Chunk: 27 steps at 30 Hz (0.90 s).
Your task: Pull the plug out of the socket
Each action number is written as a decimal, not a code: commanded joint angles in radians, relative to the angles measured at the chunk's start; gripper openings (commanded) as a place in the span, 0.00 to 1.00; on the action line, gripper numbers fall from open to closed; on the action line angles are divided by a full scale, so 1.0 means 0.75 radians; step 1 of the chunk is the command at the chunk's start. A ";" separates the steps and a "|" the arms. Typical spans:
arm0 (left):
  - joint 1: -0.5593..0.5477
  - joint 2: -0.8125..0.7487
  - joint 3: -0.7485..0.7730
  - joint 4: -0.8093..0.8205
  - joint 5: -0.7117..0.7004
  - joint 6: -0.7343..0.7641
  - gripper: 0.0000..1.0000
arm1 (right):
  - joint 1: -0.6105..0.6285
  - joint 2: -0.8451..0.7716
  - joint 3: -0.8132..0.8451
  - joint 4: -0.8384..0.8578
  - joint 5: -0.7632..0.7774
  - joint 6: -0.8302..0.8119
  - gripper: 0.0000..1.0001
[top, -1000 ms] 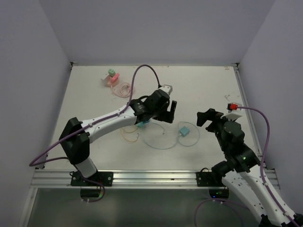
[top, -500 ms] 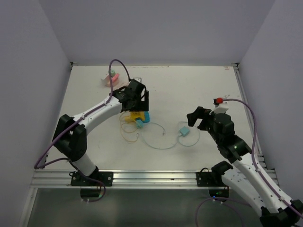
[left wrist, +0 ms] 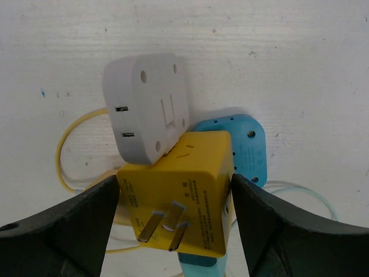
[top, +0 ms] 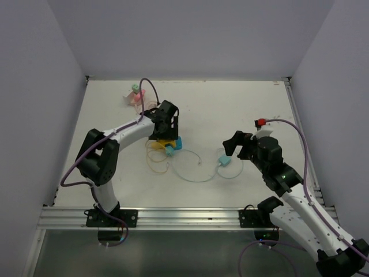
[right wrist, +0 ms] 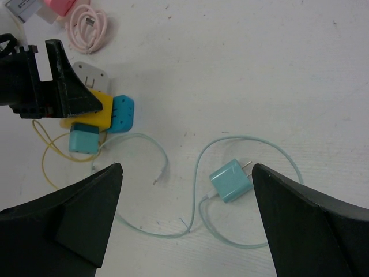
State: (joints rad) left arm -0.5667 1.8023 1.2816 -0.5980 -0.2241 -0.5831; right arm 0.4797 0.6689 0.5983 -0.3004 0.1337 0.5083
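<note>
The socket is a yellow cube [left wrist: 184,184] with bare prongs facing the left wrist camera, lying left of centre on the table [top: 167,142]. A grey plug [left wrist: 147,107], a blue plug [left wrist: 245,144] and a teal plug [left wrist: 202,266] sit in its sides. My left gripper [left wrist: 174,179] straddles the cube, both fingers closing in on its flanks. My right gripper [right wrist: 185,167] hangs open above a loose teal charger [right wrist: 230,180] and its cable, holding nothing.
A pale teal cable [top: 193,170] loops between socket and charger. A yellow cable [top: 154,161] curls near the socket. Pink and green adapters [top: 135,94] and a coiled pink cable [right wrist: 86,20] lie at the back left. Walls enclose the table.
My left arm swung left from the table's middle and came down over the yellow socket, its fingers closing in on it. My right arm edged left toward the teal charger.
</note>
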 commanded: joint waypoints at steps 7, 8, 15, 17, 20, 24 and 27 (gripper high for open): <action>0.044 0.006 -0.027 0.114 0.041 -0.047 0.63 | 0.005 0.037 -0.027 0.079 -0.092 0.018 0.98; 0.044 0.004 -0.034 0.118 0.041 -0.049 0.60 | 0.003 0.039 -0.031 0.081 -0.098 0.018 0.98; 0.052 -0.114 -0.103 0.204 0.039 -0.100 0.25 | 0.005 0.161 -0.027 0.212 -0.341 -0.027 0.98; 0.052 -0.159 -0.119 0.235 0.021 -0.114 0.17 | 0.007 0.210 -0.023 0.261 -0.466 -0.017 0.97; 0.054 -0.265 -0.148 0.304 -0.038 -0.133 0.11 | 0.027 0.317 0.006 0.333 -0.556 -0.005 0.96; 0.054 -0.400 -0.167 0.374 -0.143 -0.141 0.05 | 0.125 0.484 0.063 0.394 -0.579 -0.029 0.94; 0.056 -0.441 -0.165 0.378 -0.135 -0.155 0.04 | 0.207 0.597 0.133 0.427 -0.583 -0.072 0.92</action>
State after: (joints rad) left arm -0.5358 1.5455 1.1431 -0.4286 -0.2745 -0.6662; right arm 0.5850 1.0660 0.6189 -0.0807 -0.2466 0.4957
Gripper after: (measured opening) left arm 0.694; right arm 0.930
